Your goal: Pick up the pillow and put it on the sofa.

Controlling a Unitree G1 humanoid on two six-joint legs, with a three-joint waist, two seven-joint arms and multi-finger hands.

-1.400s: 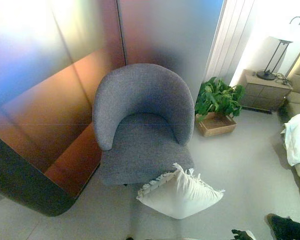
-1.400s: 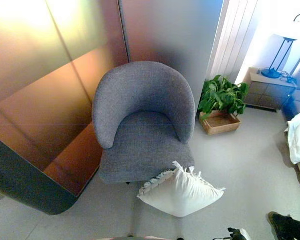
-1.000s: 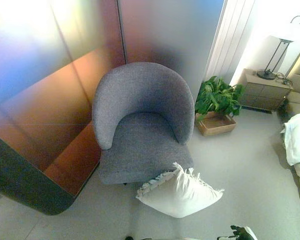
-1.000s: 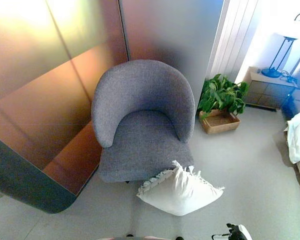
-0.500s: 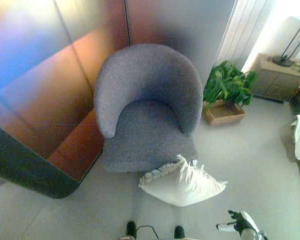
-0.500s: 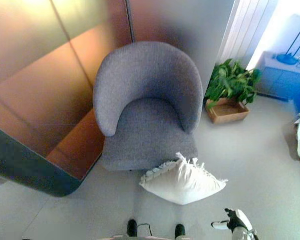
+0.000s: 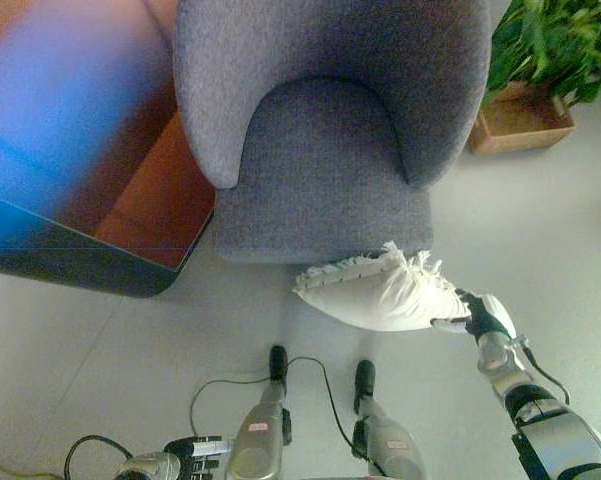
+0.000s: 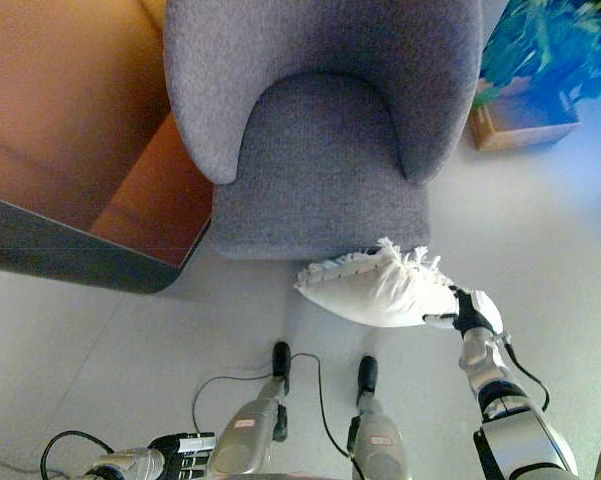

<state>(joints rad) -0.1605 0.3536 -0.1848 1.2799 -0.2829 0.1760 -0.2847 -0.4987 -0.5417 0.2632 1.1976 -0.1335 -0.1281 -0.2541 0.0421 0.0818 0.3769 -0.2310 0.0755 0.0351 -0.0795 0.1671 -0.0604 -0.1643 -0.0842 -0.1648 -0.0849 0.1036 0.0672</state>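
The sofa (image 7: pixel 330 130) is a plain mid-grey woven fabric, unpatterned on seat and curved back alike. Just in front of the sofa's seat edge lies the pillow (image 7: pixel 380 293), off-white with a matching fringe. At the pillow's right end is the right hand (image 7: pixel 483 318), dark with white covers. Left of the sofa stands a reddish-brown panel (image 8: pixel 70 110) with a dark edge. Right of the sofa, a green plant (image 7: pixel 555 45) sits in a tan box (image 7: pixel 520 120). The floor (image 7: pixel 100 350) is pale grey.

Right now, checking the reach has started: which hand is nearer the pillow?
Right. The right hand is at the pillow's right corner, touching it; the left hand hangs low by the view's bottom edge, well apart.
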